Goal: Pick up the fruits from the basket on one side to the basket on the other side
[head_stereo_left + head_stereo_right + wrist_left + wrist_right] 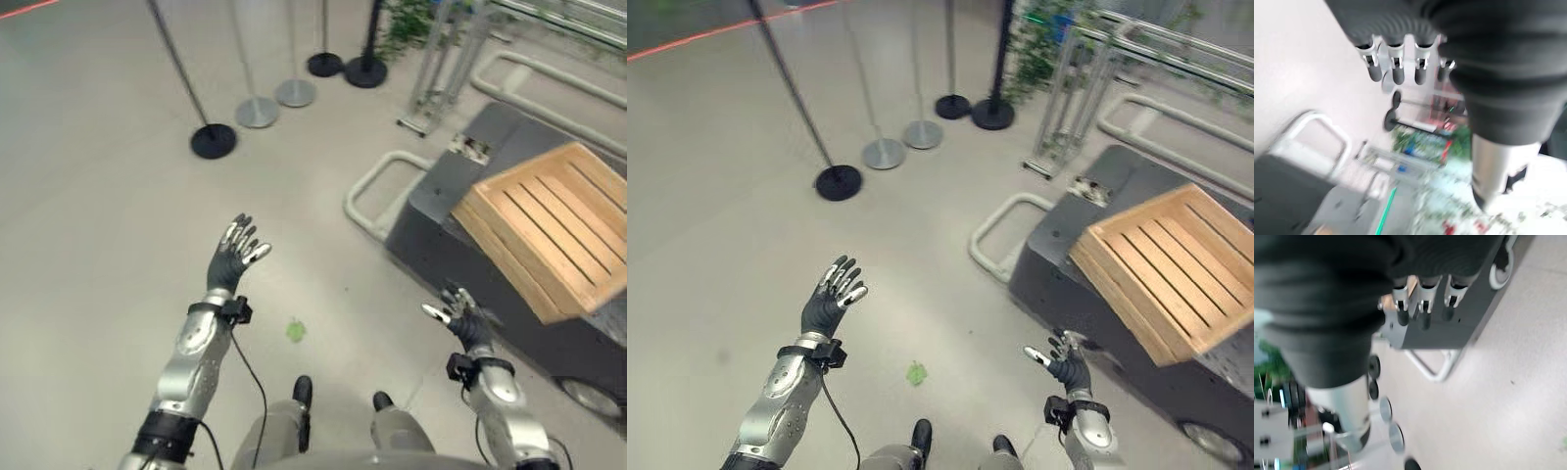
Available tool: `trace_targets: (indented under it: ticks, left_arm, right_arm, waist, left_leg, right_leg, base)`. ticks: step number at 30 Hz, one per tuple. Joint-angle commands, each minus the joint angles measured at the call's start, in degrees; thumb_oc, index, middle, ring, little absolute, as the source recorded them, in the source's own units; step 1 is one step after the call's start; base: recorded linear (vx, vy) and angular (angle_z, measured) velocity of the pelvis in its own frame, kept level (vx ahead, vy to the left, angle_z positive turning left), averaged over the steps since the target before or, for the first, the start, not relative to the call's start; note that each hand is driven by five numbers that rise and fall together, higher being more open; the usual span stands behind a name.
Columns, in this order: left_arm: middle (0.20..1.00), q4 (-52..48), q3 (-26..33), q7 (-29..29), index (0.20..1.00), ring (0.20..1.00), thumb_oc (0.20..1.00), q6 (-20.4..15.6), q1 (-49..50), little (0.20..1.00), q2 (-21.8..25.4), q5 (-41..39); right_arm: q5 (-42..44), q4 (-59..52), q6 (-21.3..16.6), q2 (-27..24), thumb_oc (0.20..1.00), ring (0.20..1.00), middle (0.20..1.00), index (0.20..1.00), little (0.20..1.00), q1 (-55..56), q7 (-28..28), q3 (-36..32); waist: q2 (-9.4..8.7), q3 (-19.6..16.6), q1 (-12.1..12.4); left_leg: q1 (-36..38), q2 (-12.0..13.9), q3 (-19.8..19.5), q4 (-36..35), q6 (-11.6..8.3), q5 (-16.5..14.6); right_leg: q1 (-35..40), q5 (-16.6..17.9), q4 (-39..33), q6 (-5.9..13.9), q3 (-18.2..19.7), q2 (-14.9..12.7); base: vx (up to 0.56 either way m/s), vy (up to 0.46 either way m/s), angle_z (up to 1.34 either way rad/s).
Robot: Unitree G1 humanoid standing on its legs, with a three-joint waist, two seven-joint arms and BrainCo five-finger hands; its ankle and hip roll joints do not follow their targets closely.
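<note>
A slatted wooden crate [549, 230] sits on top of a dark grey cart [446, 211] at the right, and I see no fruit inside it. My left hand [235, 257] is raised over the bare floor, fingers spread and straight, holding nothing. My right hand [460, 315] hovers low beside the cart's near side, fingers relaxed and empty. In the right eye view the crate [1171, 279] and both hands, left [831, 302] and right [1063, 364], show the same way. Past the right hand's fingers [1422, 316] the cart's dark side [1449, 328] stands close.
The cart carries a pale tubular handle [377, 191] on its left end and a wheel [588, 392]. Several stanchion poles with round bases [214, 140] stand on the floor farther off. Metal racks [441, 69] and plants are at the back right. A small green scrap [295, 331] lies on the floor.
</note>
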Motion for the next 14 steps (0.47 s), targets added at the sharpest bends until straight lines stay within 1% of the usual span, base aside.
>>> trace_targets:
  ticks: [1, 2, 3, 4, 5, 6, 7, 8, 9, 11, 12, 14]
  left_arm:
    - [1.000, -1.2, 0.2, 1.6, 1.000, 1.000, 1.000, -3.1, -0.8, 1.000, -0.2, 3.2]
    - [1.000, 2.9, -0.9, 2.0, 1.000, 1.000, 1.000, -2.6, -1.5, 1.000, -0.4, 3.4]
    - [1.000, 3.0, -0.9, 1.9, 1.000, 1.000, 1.000, -2.7, -1.7, 1.000, -0.4, 3.4]
    - [1.000, 5.7, -1.6, 1.9, 1.000, 1.000, 1.000, -2.1, -1.9, 1.000, -0.7, 3.3]
    - [1.000, 7.5, -1.5, 1.6, 1.000, 1.000, 1.000, -1.8, -2.1, 1.000, -1.4, 2.4]
    - [1.000, 7.6, -1.6, 1.6, 1.000, 1.000, 1.000, -1.8, -2.1, 1.000, -1.4, 2.4]
    - [1.000, 12.2, -2.5, 1.6, 1.000, 1.000, 1.000, -1.3, -2.4, 1.000, -2.1, 2.2]
    - [1.000, 14.4, -2.6, 1.7, 1.000, 1.000, 1.000, -1.1, -2.7, 1.000, -2.3, 1.7]
    - [1.000, 18.4, -2.9, 1.4, 1.000, 1.000, 1.000, -0.5, -2.4, 1.000, -2.7, 1.6]
    - [1.000, 18.5, -2.9, 1.4, 1.000, 1.000, 1.000, -0.5, -2.4, 1.000, -2.7, 1.6]
    - [1.000, 24.5, -3.3, 1.2, 1.000, 1.000, 1.000, 0.0, -2.9, 1.000, -3.5, 2.0]
    - [1.000, 31.1, -3.7, 0.9, 1.000, 1.000, 1.000, 0.6, -4.1, 1.000, -4.5, 2.0]
  right_arm:
    - [-0.8, 0.8, -2.5, -2.4, 1.000, 1.000, 1.000, 1.000, 1.000, -1.8, -1.6, -0.9]
    - [-0.8, 4.1, -2.0, -2.7, 1.000, 1.000, 1.000, 1.000, 1.000, -3.2, -2.0, 0.1]
    - [-0.8, 4.1, -2.1, -2.7, 1.000, 1.000, 1.000, 1.000, 1.000, -3.3, -2.0, 0.1]
    - [-0.8, 5.4, -1.8, -2.6, 1.000, 1.000, 1.000, 1.000, 1.000, -3.2, -1.9, 0.2]
    - [-1.0, 7.1, -1.4, -2.6, 1.000, 1.000, 1.000, 1.000, 1.000, -3.3, -1.8, 0.4]
    - [-1.0, 7.2, -1.5, -2.7, 1.000, 1.000, 1.000, 1.000, 1.000, -3.3, -1.8, 0.4]
    - [-2.1, 9.9, -0.8, -2.9, 1.000, 1.000, 1.000, 1.000, 1.000, -3.7, -2.2, 1.3]
    - [-1.3, 11.8, -0.6, -2.7, 1.000, 1.000, 1.000, 1.000, 1.000, -4.0, -2.2, 1.3]
    - [-1.3, 16.8, -0.2, -3.0, 1.000, 1.000, 1.000, 1.000, 1.000, -4.2, -2.3, 1.4]
    - [-1.3, 16.9, -0.2, -3.0, 1.000, 1.000, 1.000, 1.000, 1.000, -4.3, -2.3, 1.4]
    - [-1.2, 23.8, 0.3, -3.1, 1.000, 1.000, 1.000, 1.000, 1.000, -4.9, -2.1, 2.3]
    - [-3.0, 31.6, 1.1, -3.5, 1.000, 1.000, 1.000, 1.000, 1.000, -6.6, -2.3, 3.9]
  waist:
    - [2.35, -2.7, 1.1]
    - [2.05, -2.9, 0.4]
    - [2.04, -2.9, 0.6]
    - [1.71, -3.1, 0.8]
    - [1.36, -3.5, 0.9]
    - [1.37, -3.5, 0.9]
    - [1.19, -3.9, 0.2]
    - [1.16, -4.2, 0.1]
    - [1.14, -5.3, 0.2]
    - [1.15, -5.3, 0.2]
    - [1.19, -5.9, 0.0]
    - [1.30, -6.3, -0.1]
  left_leg:
    - [2.6, 8.0, -1.9, -7.7, -7.06, -0.4]
    - [3.0, 7.7, -0.4, -7.8, -6.83, -0.4]
    - [3.1, 7.8, -0.2, -7.8, -6.84, -0.5]
    - [3.2, 7.4, 0.8, -7.1, -6.70, -1.0]
    - [3.2, 7.1, 1.8, -7.1, -6.85, -1.4]
    - [3.3, 7.1, 1.8, -7.1, -6.83, -1.4]
    - [3.5, 7.5, 3.3, -6.4, -7.25, -1.6]
    - [3.4, 8.0, 4.0, -5.8, -7.44, -1.7]
    - [3.7, 8.6, 5.1, -5.4, -7.70, -1.7]
    - [3.8, 8.6, 5.1, -5.4, -7.71, -1.7]
    - [4.6, 9.0, 5.7, -5.3, -8.02, -1.9]
    - [5.2, 9.6, 5.7, -5.2, -8.54, -1.7]
  right_leg:
    - [3.1, -5.3, 2.1, 2.57, -16.5, -4.9]
    - [2.5, -4.6, 1.2, 2.55, -15.7, -3.2]
    - [2.3, -4.7, 1.4, 2.53, -15.5, -3.1]
    - [2.6, -5.1, 1.0, 2.17, -15.7, -2.6]
    - [3.6, -4.8, -1.8, 2.15, -17.2, -3.5]
    - [3.8, -4.6, -2.1, 2.18, -17.2, -3.5]
    - [4.5, -3.4, -4.7, 2.79, -16.8, -3.8]
    - [5.2, -3.1, -6.4, 2.62, -17.1, -3.5]
    - [6.6, -3.4, -8.2, 2.32, -17.1, -2.8]
    - [6.7, -3.4, -8.2, 2.31, -17.0, -2.8]
    - [8.0, -3.8, -9.1, 2.01, -16.7, -2.4]
    - [9.3, -4.2, -10.3, 1.59, -16.4, -1.8]
  base:
    - [0.03, 0.165, -1.55]
    - [0.02, 0.083, -1.34]
    - [0.03, 0.116, -1.03]
    - [0.01, 0.035, -0.51]
    - [0.01, 0.037, -0.31]
    - [0.01, -0.033, -0.37]
    - [0.02, -0.041, -0.47]
    - [0.06, -0.067, -0.49]
    - [0.05, -0.032, -0.33]
    - [0.04, -0.032, -0.43]
    - [0.05, -0.061, -0.32]
    - [0.04, -0.078, -0.17]
